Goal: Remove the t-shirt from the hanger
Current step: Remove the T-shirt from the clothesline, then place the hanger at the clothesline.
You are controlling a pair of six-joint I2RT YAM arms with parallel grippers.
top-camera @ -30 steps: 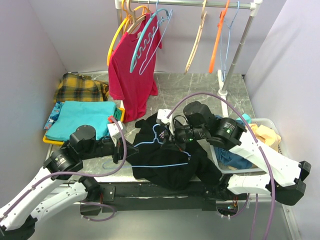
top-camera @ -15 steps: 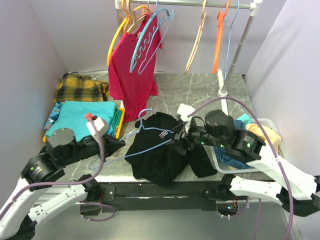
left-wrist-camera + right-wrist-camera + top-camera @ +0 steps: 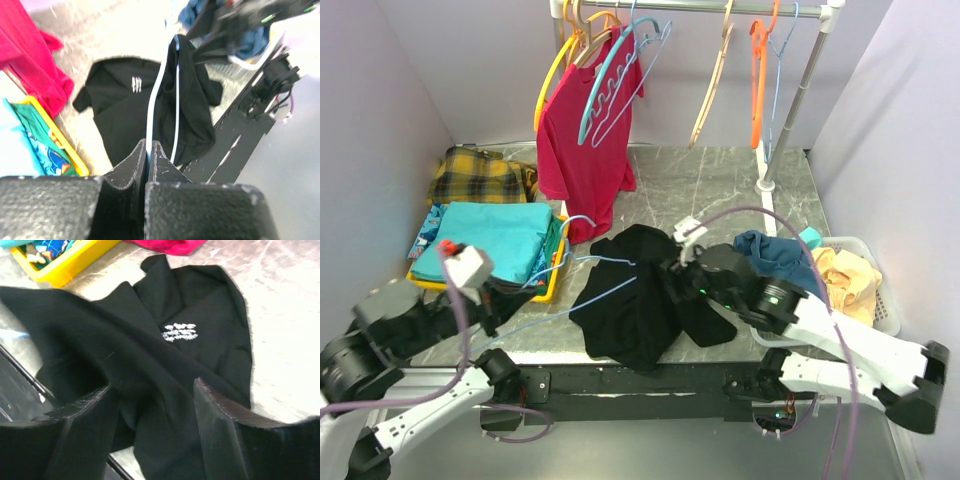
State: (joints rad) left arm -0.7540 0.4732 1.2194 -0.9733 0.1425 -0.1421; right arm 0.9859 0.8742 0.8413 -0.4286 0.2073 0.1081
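**A:** Top view, left hand?
**B:** Left hand (image 3: 520, 297) is clenched on the light blue hanger (image 3: 605, 260). The wire runs out from its fingertips to the black t-shirt (image 3: 635, 310), which is crumpled on the counter (image 3: 720, 190) beyond that hand. The hanger's far end meets the t-shirt's edge, and I can't tell if it's inside.

**A:** Right hand?
**B:** Right hand (image 3: 678, 280) is released and holding nothing, right at the t-shirt's other side.

**A:** Left wrist view?
**B:** Left hand (image 3: 148, 150) has its fingers pinched tight on the hanger (image 3: 156, 95). The t-shirt (image 3: 125, 115) lies straight ahead of the hand under the wire. The yellow tray (image 3: 55, 132) and red shirt (image 3: 30, 55) are off to one side.

**A:** Right wrist view?
**B:** Right hand (image 3: 152, 387) has its fingers spread wide. The t-shirt (image 3: 200, 315) lies below and ahead of it, with the white print (image 3: 180, 331) facing up. Fabric bunches between the fingers but isn't gripped. The yellow tray (image 3: 65, 267) is farther ahead.
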